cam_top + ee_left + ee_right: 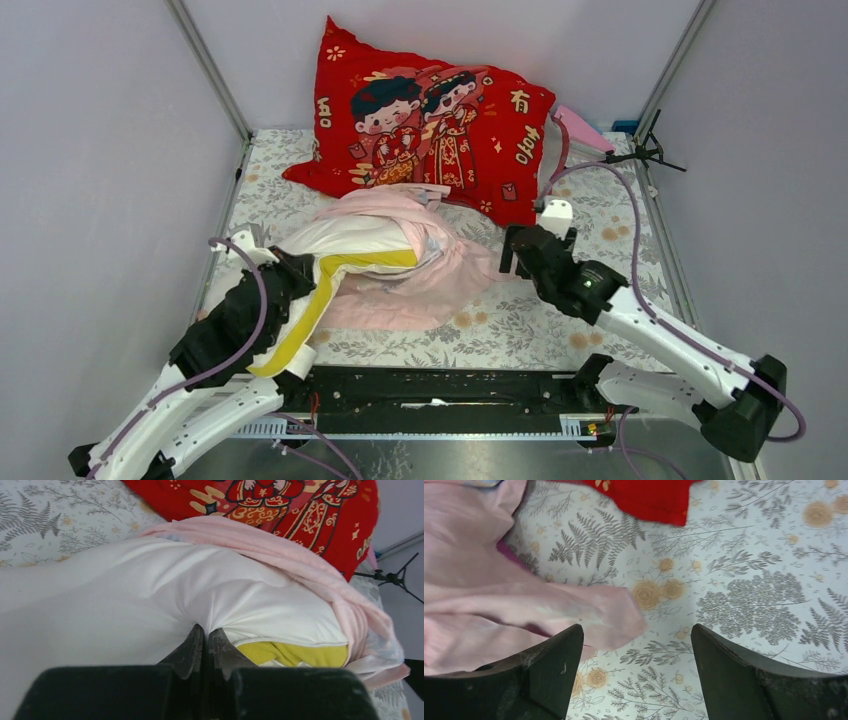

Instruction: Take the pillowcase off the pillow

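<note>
- Left gripper: jaws pressed together, pinching a fold of the pillow's white cover at its near end. Grasp looks firm; fabric puckers into the fingers.
- Right gripper: jaws spread wide, holding nothing. It hangs over the floral cloth, with a loose corner of the case lying below and between the fingers, toward the left one. Cannot tell whether the fingers touch the fabric.
- Pillow in the top view: lies mid-table, slanting toward the left arm, just in front of the red cushion. Its near half is bare, with the yellow piping exposed.
- Case in the top view: bunched around the pillow's far end and spilling right and forward onto the cloth in a loose heap.
- Progress, as judged: roughly half done. The near part of the pillow is out; the far end sits wrapped in pink.
- Left to do: the right gripper needs a hold on the case, then the two arms pull apart until the far end comes free.
- Risk: thin fabric may slip from the grip, or the bunched folds may snag on the pillow's corner.
</note>
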Available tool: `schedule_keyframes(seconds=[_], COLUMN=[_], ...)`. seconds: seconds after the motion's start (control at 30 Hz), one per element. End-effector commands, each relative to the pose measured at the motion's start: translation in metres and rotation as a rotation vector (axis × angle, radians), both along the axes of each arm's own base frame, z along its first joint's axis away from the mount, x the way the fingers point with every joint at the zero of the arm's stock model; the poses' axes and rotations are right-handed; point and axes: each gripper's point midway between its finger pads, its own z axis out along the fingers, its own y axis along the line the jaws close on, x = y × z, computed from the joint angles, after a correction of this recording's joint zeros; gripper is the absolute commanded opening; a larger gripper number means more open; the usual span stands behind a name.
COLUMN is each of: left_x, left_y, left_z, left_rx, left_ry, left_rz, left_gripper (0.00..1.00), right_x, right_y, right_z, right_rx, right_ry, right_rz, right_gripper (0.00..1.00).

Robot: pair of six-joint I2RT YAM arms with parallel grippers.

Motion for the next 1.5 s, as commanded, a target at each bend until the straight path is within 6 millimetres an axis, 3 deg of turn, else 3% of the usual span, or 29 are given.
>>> schedule_keyframes(seconds=[0.0, 0.1, 0.23, 0.33, 0.47, 0.6, 0.83, 1.0, 1.1, 1.27, 1.47], left_x=[0.015, 0.022, 0.029, 0.031, 0.030, 0.029, 0.023, 0.012, 0.005, -0.011, -0.022], left_y=[0.001, -0.025, -0.066, -0.095, -0.123, -0.132, -0.121, -0.128, -0.134, -0.130, -0.097], left_z=[0.027, 0.019, 0.007, -0.007, -0.022, -0.026, -0.008, 0.019, 0.034, 0.062, 0.097], left_rx=[-0.079, -0.040, 0.015, 0.042, 0.056, 0.054, 0.040, -0.004, -0.030, -0.066, -0.117], left_ry=[-0.109, -0.072, -0.006, 0.045, 0.094, 0.112, 0.044, -0.048, -0.091, -0.183, -0.352], left_rz=[0.072, -0.035, -0.200, -0.326, -0.446, -0.490, -0.478, -0.564, -0.619, -0.670, -0.582], left_gripper=[0.00, 0.00, 0.00, 0.00, 0.00, 0.00, 0.00, 0.00, 0.00, 0.00, 0.00], right_x=[0.001, 0.001, -0.005, -0.029, -0.042, -0.028, 0.025, 0.046, 0.055, 0.069, 0.068], right_y=[-0.027, -0.019, 0.012, 0.070, 0.114, 0.128, 0.104, 0.111, 0.103, 0.052, -0.013], right_z=[0.024, 0.048, 0.081, 0.095, 0.086, 0.061, 0.010, -0.018, -0.026, -0.043, -0.050], right_rx=[0.025, 0.121, 0.251, 0.323, 0.357, 0.226, -0.015, 0.061, 0.086, 0.021, 0.088], right_ry=[-0.094, -0.166, -0.246, -0.196, -0.056, -0.029, -0.036, 0.046, 0.072, 0.096, 0.101], right_rz=[-0.097, -0.052, 0.139, 0.506, 0.682, 0.613, 0.330, 0.309, 0.271, 0.073, -0.161], right_gripper=[0.88, 0.95, 0.99, 1.00, 1.00, 1.00, 1.00, 1.00, 1.00, 1.00, 1.00])
